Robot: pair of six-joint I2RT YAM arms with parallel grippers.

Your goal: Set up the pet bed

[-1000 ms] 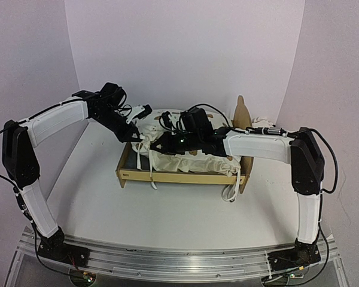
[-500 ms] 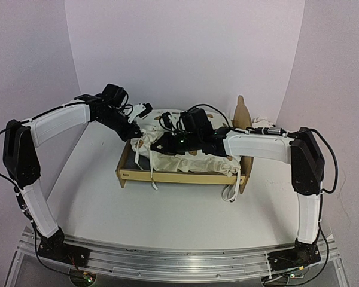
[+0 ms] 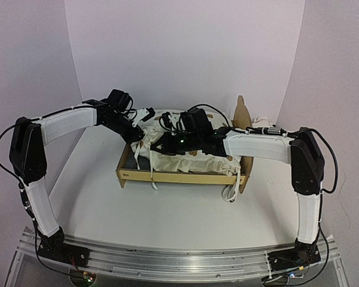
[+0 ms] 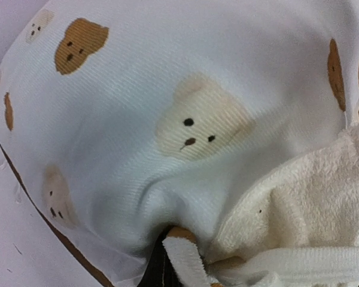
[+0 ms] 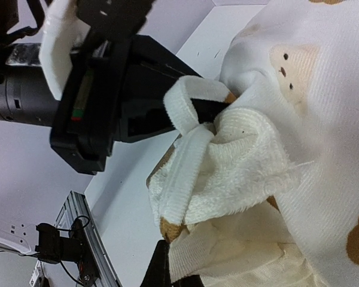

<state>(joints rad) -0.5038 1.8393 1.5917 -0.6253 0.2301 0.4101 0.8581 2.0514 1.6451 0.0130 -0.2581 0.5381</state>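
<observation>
We clamp cream bear-print fabric cushion point(image 3: 194, 160) with left gripper point(image 3: 142, 138), right gripper point(image 3: 156, 146); uneven pull could bunch it outside light-wood pet bed point(image 3: 179, 177).

Bunched at the far middle of the white table point(image 3: 167, 209), cream bear-print cushion point(image 3: 191, 158) showing a fleecy reverse, tie string point(image 3: 232, 192) trailing off its near right corner, small cream pillow point(image 3: 262, 121) at far right, aluminium rail point(image 3: 179, 260) along the near edge.

Lab booth: white partition walls point(image 3: 185, 54), aluminium rail point(image 3: 179, 260).
</observation>
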